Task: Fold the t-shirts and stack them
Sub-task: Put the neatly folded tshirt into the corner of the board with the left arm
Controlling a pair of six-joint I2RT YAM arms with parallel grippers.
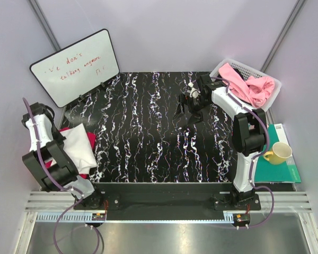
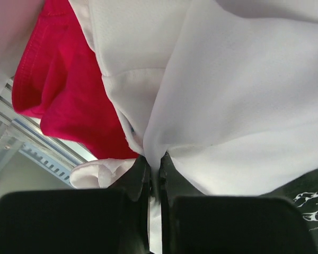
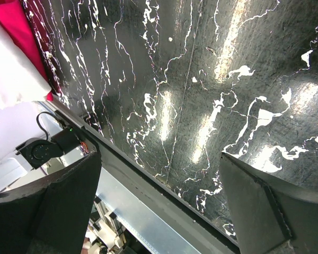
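Clenched on a pinch of the white shirt [image 2: 244, 106]: the left hand [image 2: 156, 159], cloth squeezed to a thin seam between the two fingers; white shirt draped over the red shirt [image 2: 58, 95], uppermost and rumpled rather than flat, both at the left edge of the bench [image 1: 148, 132]. Released and grasping nothing: the right hand [image 3: 159, 159], hanging above the bare middle of the bench, well apart from both shirts.

Looks like the stacking step for the white shirt, setting or straightening it on the red one, with pink shirts [image 1: 252, 87] heaped in the basket [image 1: 220, 67] at the far right corner and not yet folded. Calls next, probably, for smoothing the white cloth square on the pile before letting go, then for a reach to the basket with the free hand; risks dragging the red shirt along if pulled hard.

Seen from the left wrist alone: the pinch itself and the seam of cloth; hidden overhead under the arm. Seen from overhead alone: the basket, the pile's place on the bench, the gap between the arms. From the right wrist: only a corner of red and white at the picture's edge, plus the wide-spread fingers.
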